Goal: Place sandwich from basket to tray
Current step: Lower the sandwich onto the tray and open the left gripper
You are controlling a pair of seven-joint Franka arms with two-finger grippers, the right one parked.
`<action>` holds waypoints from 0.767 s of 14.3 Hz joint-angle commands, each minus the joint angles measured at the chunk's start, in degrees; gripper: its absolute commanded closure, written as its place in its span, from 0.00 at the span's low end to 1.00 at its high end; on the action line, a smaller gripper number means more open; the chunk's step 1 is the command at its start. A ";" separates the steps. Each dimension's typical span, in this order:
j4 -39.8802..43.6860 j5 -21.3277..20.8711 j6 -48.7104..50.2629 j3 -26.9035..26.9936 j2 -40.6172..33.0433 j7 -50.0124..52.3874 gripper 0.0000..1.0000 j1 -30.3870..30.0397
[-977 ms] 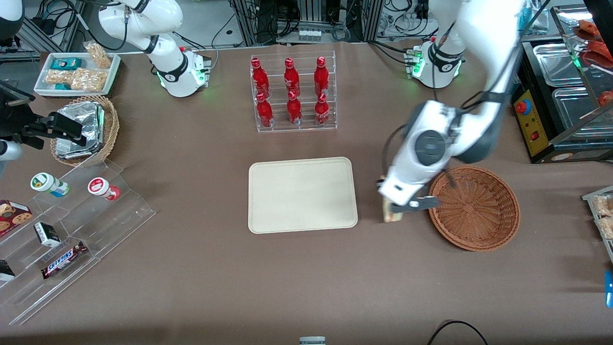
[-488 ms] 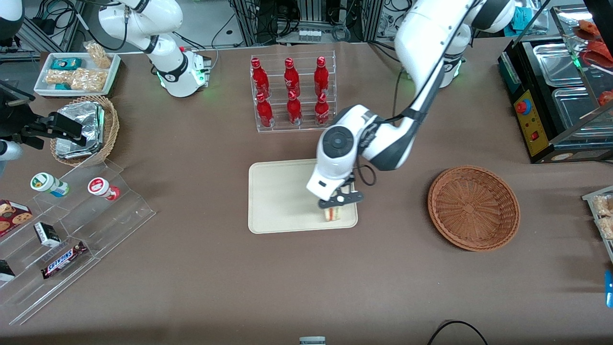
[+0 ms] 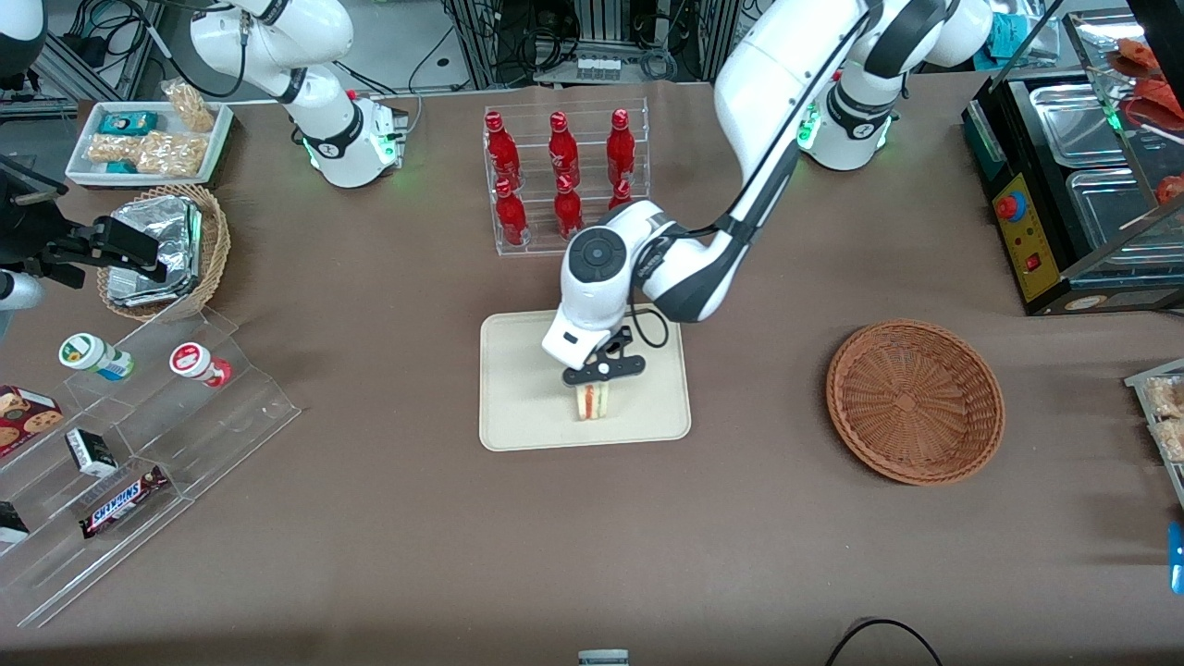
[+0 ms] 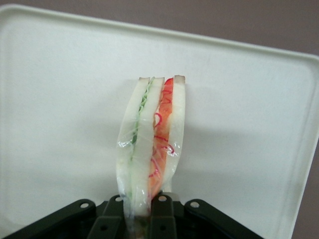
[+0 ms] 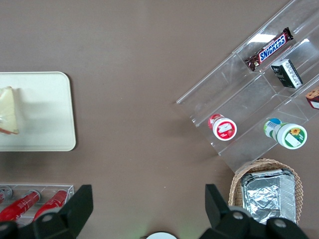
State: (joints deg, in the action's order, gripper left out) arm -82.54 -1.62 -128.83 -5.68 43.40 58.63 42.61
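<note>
While the left arm reaches over the tray [image 3: 518, 388], its gripper [image 3: 599, 377] is closed on the sandwich [image 3: 592, 400], which hangs directly under it, with the cut edge turned to the front camera. From the wrist camera, the sandwich [image 4: 151, 144] goes out from between the two black fingers [image 4: 160, 219], its bread slices pressed narrow where they pinch it; green and red filling shows along the edge. Under it is the pale tray [image 4: 60, 99]. Whether the sandwich already touches the tray, I cannot tell. The basket [image 3: 915, 400] stands well apart, toward the working arm's end of the table.
</note>
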 commanded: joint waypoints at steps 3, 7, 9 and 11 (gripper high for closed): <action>2.73 -0.84 0.07 1.19 2.22 2.36 0.88 1.59; 2.65 -1.81 0.15 1.11 1.60 5.86 0.00 1.51; 2.64 -2.16 0.41 1.11 1.08 8.77 0.00 1.51; 2.03 -3.21 1.03 1.19 -1.55 8.52 0.00 1.42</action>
State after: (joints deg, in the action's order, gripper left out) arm -80.24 -3.14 -128.84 -5.27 44.59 65.23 43.31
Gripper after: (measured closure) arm 0.238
